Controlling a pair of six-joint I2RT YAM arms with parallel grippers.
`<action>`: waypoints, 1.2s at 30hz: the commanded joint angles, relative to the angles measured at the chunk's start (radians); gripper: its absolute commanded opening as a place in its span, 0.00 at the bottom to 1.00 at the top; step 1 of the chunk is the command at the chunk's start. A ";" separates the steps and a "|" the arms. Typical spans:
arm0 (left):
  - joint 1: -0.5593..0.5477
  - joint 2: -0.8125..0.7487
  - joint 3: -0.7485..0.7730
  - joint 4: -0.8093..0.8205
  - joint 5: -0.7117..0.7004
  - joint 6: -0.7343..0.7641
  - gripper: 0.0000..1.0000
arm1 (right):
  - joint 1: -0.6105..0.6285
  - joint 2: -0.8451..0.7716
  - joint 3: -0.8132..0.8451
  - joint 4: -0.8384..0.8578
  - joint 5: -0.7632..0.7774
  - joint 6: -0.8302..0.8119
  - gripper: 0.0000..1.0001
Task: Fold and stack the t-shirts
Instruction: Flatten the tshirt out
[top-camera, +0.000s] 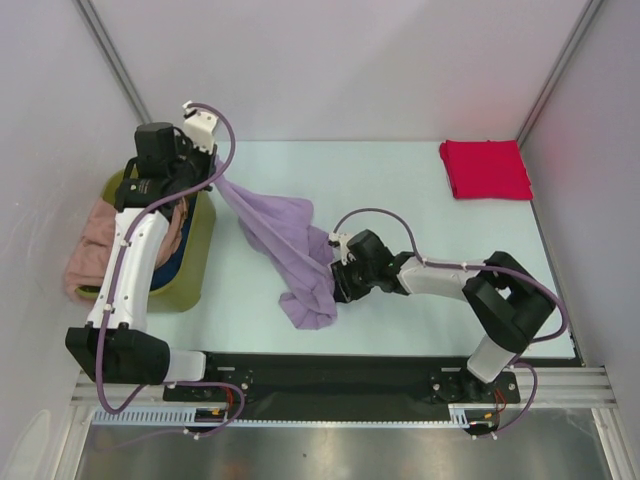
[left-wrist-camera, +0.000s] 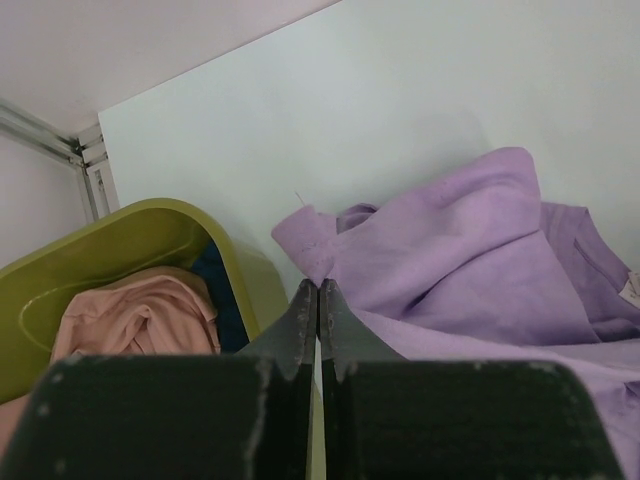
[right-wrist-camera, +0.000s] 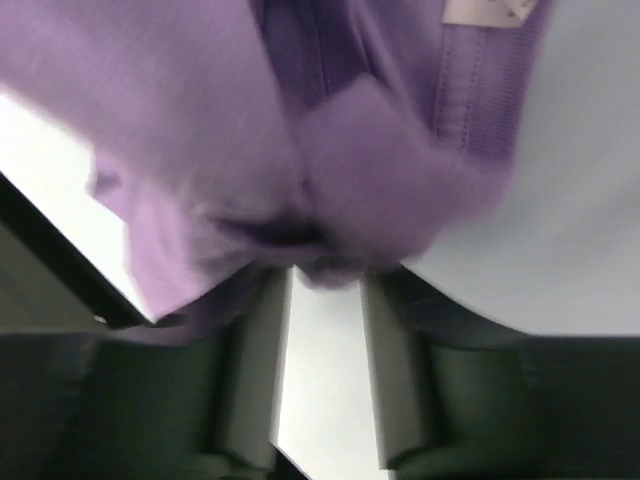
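Purple shirt (top-camera: 285, 240) runs far-left to near-right. Left claw (top-camera: 213, 174) pinches the far end, right claw (top-camera: 336, 270) sits half-open on the near bunch.

lavender t-shirt (top-camera: 285, 240): soft matt cloth | bin (top-camera: 205, 250): glossy olive plastic | table (top-camera: 400, 180): smooth matt

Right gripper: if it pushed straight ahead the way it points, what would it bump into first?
The lavender t-shirt, bunched at the tips of the right gripper; beyond it is hidden.

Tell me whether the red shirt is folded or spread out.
Folded. The red shirt lies as a neat flat rectangle with no sleeves sticking out, in the far right corner.
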 joint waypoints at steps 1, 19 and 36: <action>0.017 -0.034 0.046 0.020 0.011 0.022 0.01 | -0.024 0.007 0.037 0.040 -0.013 -0.020 0.34; 0.026 0.336 0.772 -0.070 0.096 -0.139 0.00 | -0.445 -0.221 0.837 -0.469 0.350 -0.207 0.00; 0.020 -0.086 -0.142 0.046 0.322 0.054 0.00 | -0.247 -0.574 0.283 -0.494 0.625 0.001 0.00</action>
